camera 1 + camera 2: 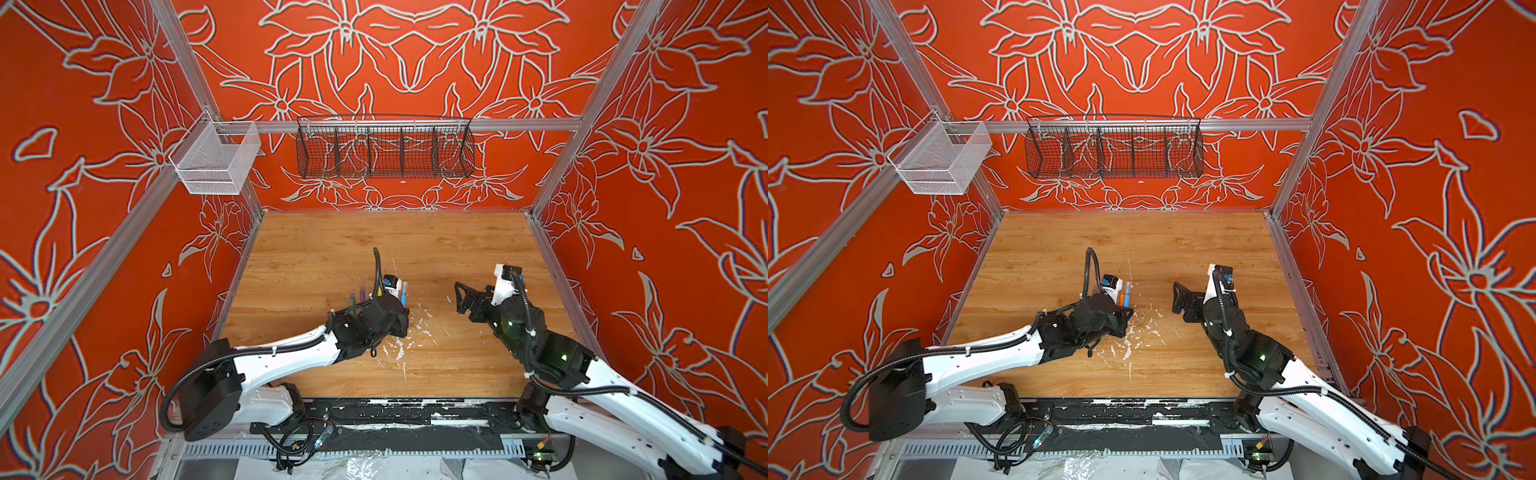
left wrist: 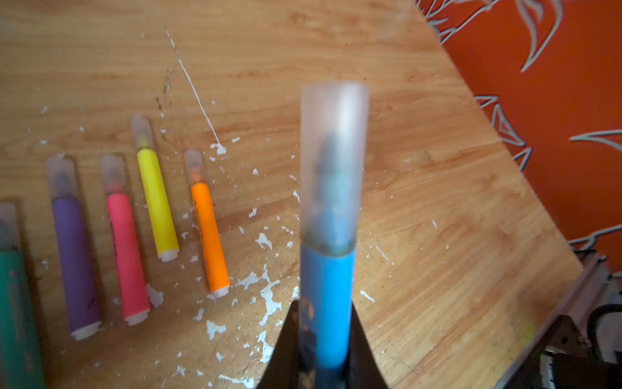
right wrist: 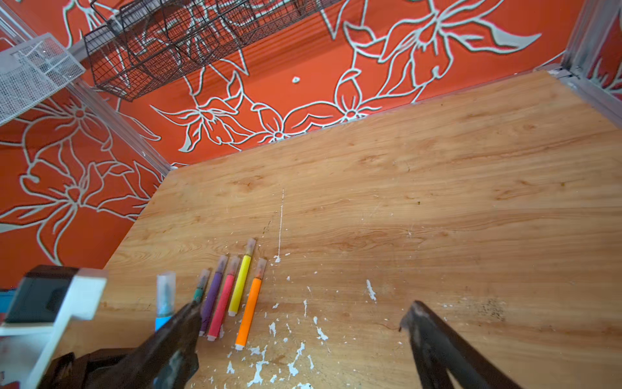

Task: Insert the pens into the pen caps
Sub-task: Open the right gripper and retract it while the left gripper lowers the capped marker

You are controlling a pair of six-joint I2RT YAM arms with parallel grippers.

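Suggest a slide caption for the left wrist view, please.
Left gripper grips a capped blue marker pen; five capped coloured pens lie on wooden table.

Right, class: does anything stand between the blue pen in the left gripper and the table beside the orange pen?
Nothing solid shows. Only flat white flecks lie on the table between the capped blue pen and the orange pen. The open right gripper hangs apart.

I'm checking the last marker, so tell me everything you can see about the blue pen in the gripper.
The blue pen has a smooth blue barrel, with a frosted translucent cap seated over its dark tip. The left gripper is shut on its lower barrel, apparently holding it above the wooden table.
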